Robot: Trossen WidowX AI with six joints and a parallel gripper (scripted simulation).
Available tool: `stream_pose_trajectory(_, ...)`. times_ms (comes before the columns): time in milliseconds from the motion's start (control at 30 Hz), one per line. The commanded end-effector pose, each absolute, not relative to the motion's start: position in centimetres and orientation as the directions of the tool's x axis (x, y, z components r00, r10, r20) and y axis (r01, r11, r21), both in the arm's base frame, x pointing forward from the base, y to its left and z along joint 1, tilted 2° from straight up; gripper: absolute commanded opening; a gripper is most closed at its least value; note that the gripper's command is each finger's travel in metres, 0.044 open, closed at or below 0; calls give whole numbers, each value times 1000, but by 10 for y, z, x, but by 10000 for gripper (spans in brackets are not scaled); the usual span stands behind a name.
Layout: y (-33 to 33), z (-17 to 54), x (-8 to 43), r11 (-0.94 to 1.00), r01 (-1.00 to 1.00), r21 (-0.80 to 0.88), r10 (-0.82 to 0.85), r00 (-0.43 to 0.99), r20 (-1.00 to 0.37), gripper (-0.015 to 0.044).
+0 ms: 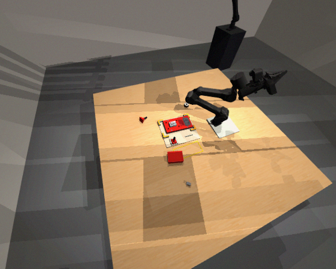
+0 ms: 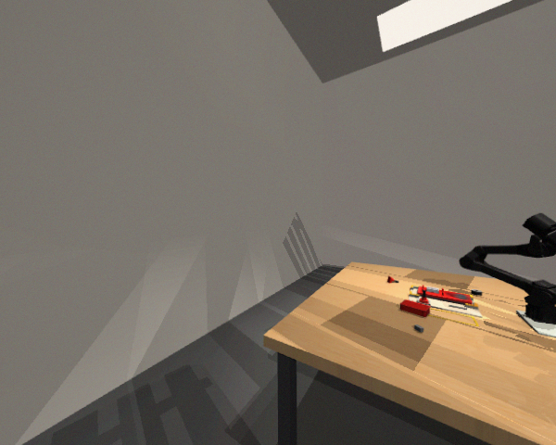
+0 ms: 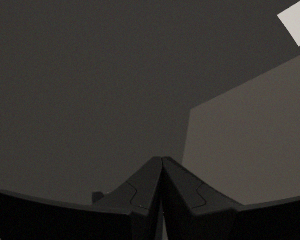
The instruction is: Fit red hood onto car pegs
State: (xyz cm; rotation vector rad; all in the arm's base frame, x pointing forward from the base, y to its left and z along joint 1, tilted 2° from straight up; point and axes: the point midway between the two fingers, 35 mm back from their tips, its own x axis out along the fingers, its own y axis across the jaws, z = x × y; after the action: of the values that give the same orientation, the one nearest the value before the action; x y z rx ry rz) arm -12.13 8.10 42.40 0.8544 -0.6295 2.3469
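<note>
Gripper [image 1: 284, 72] cut off at the right edge of the exterior view, only the arm's [image 1: 211, 93] elbow and wrist housing showing there. Fingertips pressed together in the wrist view, nothing between them, aimed off past the table's [image 1: 249, 174] far right corner at bare wall and a bright ceiling panel [image 3: 298, 20]. Pegs and corner holes too small to make out anywhere. Hood [image 1: 175, 156] lying flat on the wood, just in front of the jig's pale base plate [image 1: 188, 135], apart from the chassis [image 1: 177, 124]. Engine block [image 1: 172, 124] a small pale lump on the red deck, a dark grey patch [image 1: 186, 120] beside it toward the arm. Small red-and-black part [image 1: 173, 140] standing on the base plate between chassis and hood. Another red piece [image 1: 143, 119] off to the left, a tiny grey bit [image 1: 188, 183] nearer the front, a dark round thing [image 1: 186, 105] by the arm's elbow. Thin yellow line [image 1: 195, 152] looping beside the hood. Black box [image 1: 225, 46] standing beyond the table. Faint marking on the base plate, not legible.
</note>
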Motion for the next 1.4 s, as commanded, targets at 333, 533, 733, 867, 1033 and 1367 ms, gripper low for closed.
stream_pose_trajectory(333, 181, 421, -115, -580, -809, -96, 699, -555, 450, 289)
stream_pose_trajectory(533, 228, 413, -93, -460, -886, -49, 831, -450, 327, 440)
stream_pose_trajectory(733, 277, 401, -57, -311, -949, 49, 940, -300, 163, 440)
stream_pose_trajectory(867, 309, 387, -19, -168, -978, 120, 986, -166, 29, 440)
stream_pose_trajectory(1033, 337, 366, 39, 37, -980, 197, 991, 10, -137, 440)
stream_pose_trajectory(1367, 343, 311, 168, 469, -829, 303, 836, 308, -453, 440)
